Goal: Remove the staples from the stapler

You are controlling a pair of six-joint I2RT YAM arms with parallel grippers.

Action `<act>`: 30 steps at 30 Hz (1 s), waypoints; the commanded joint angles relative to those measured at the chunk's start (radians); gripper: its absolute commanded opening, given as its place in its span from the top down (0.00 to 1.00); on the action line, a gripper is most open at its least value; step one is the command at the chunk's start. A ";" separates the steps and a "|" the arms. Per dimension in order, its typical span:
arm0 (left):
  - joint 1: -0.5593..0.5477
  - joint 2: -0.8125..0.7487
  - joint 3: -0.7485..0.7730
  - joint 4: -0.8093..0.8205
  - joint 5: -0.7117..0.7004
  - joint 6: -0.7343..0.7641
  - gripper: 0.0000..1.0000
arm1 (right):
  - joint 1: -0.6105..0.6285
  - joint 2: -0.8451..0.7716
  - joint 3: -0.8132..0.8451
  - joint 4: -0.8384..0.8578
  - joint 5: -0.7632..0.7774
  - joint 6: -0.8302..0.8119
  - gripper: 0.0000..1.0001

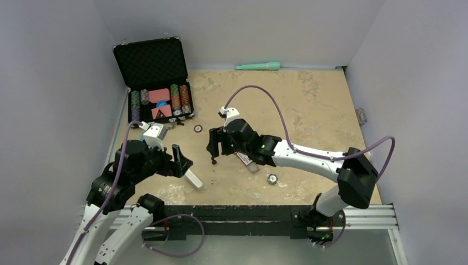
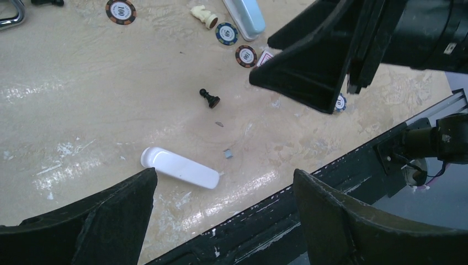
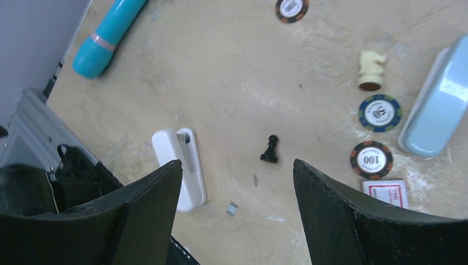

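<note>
The white stapler [image 1: 193, 179] lies flat on the table near the front edge, left of centre. It shows in the left wrist view [image 2: 179, 168] and in the right wrist view [image 3: 182, 165], where a metal strip runs along its top. A small grey block of staples [image 2: 228, 153] lies loose on the table just beside it, also in the right wrist view [image 3: 232, 208]. My left gripper [image 1: 185, 161] is open and empty above the stapler [image 2: 223, 182]. My right gripper [image 1: 217, 149] is open and empty, hovering right of the stapler [image 3: 237, 165].
A black chess pawn [image 1: 214, 161] stands under the right gripper. A light blue case [image 3: 436, 118], a white chess knight [image 3: 371, 70], poker chips [image 3: 379, 112] and a card box [image 3: 386, 193] lie nearby. An open chip case [image 1: 154, 83] stands at the back left. The black base rail [image 2: 331, 182] runs along the front.
</note>
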 commanded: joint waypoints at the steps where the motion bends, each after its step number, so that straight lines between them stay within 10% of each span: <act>1: 0.008 -0.011 -0.002 0.037 -0.016 0.012 0.03 | 0.054 -0.016 -0.051 0.085 -0.076 -0.062 0.23; 30: 0.010 -0.023 0.003 0.028 -0.033 0.008 0.00 | 0.291 0.354 0.180 0.025 0.004 -0.101 0.21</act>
